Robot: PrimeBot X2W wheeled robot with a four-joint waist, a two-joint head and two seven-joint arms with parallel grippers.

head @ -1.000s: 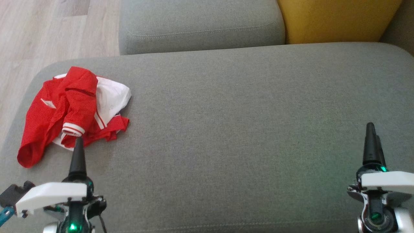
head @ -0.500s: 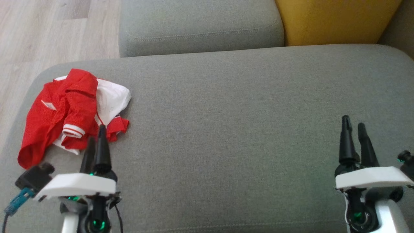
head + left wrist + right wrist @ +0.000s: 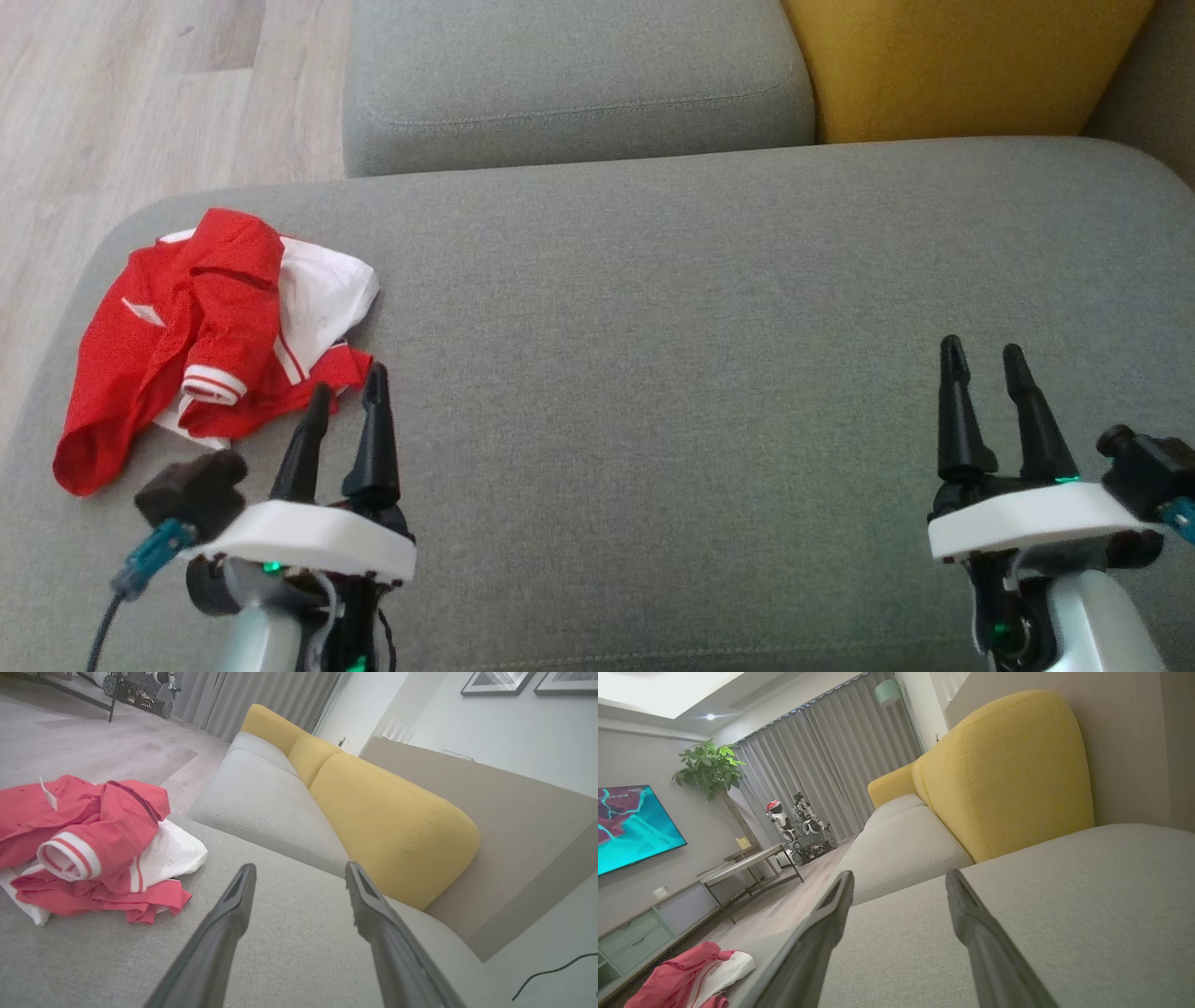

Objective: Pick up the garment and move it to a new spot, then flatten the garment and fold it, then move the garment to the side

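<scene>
Going for red shirt, nothing held yet.
My left gripper & right gripper both wide open, empty. Shirt's crumpled at sofa seat's left end, just past left tips; I'd pinch a thick fold, lift slow.

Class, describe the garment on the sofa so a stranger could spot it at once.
Find the wide grey seat cushion before the robot and follow it to its left end, by the wooden floor. The garment lies there crumpled, just beyond the open left gripper. Alone on plain grey fabric, it is bright red and white with a striped cuff.
</scene>
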